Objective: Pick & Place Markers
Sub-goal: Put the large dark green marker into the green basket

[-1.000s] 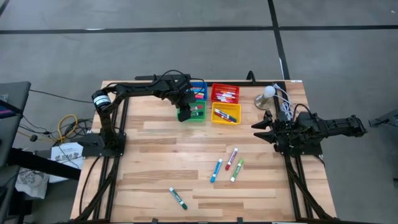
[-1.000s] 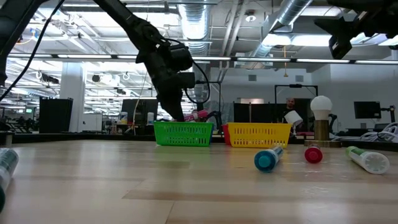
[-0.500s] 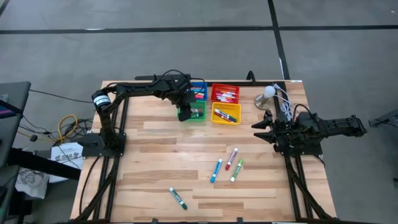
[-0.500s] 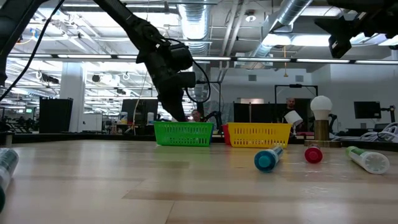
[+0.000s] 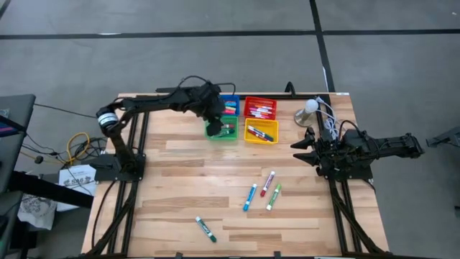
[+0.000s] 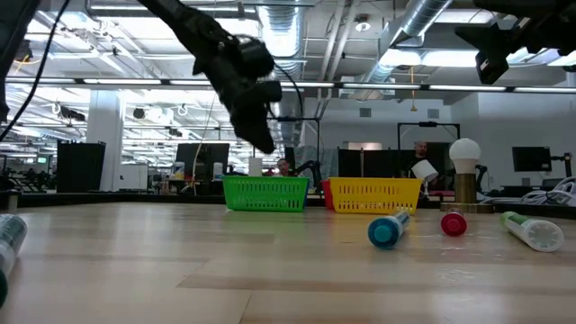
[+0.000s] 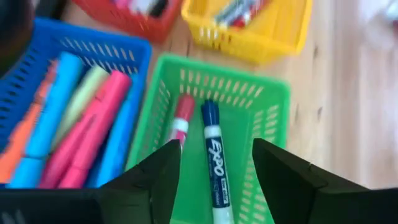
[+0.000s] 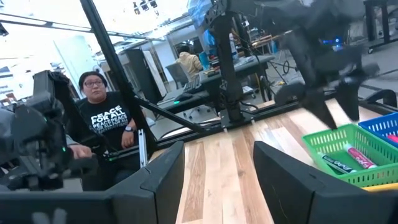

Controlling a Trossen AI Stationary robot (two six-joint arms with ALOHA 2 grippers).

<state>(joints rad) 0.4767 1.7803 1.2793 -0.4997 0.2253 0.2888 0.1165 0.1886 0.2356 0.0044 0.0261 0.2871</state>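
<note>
My left gripper (image 5: 213,124) (image 7: 216,155) hangs open and empty just above the green bin (image 5: 223,131). A red-capped marker (image 7: 181,121) and a blue-capped marker (image 7: 214,155) lie flat on the floor of that bin (image 7: 273,106). Several more markers lie on the table: a blue one (image 5: 249,197), a pink one (image 5: 268,183), a green one (image 5: 274,197) and another green one (image 5: 205,229) near the front. My right gripper (image 5: 298,148) (image 8: 217,162) waits open and level over the table's right edge.
Beside the green bin stand the blue bin (image 5: 231,105), red bin (image 5: 260,108) and yellow bin (image 5: 261,132), all holding markers. A bulb-shaped lamp (image 5: 307,111) with cables stands at the back right. A person (image 8: 99,124) sits beyond the table's left side.
My left gripper has opened and let go of a pink marker, which has dropped into the green bin. The gripper has then risen clear above the bin.
</note>
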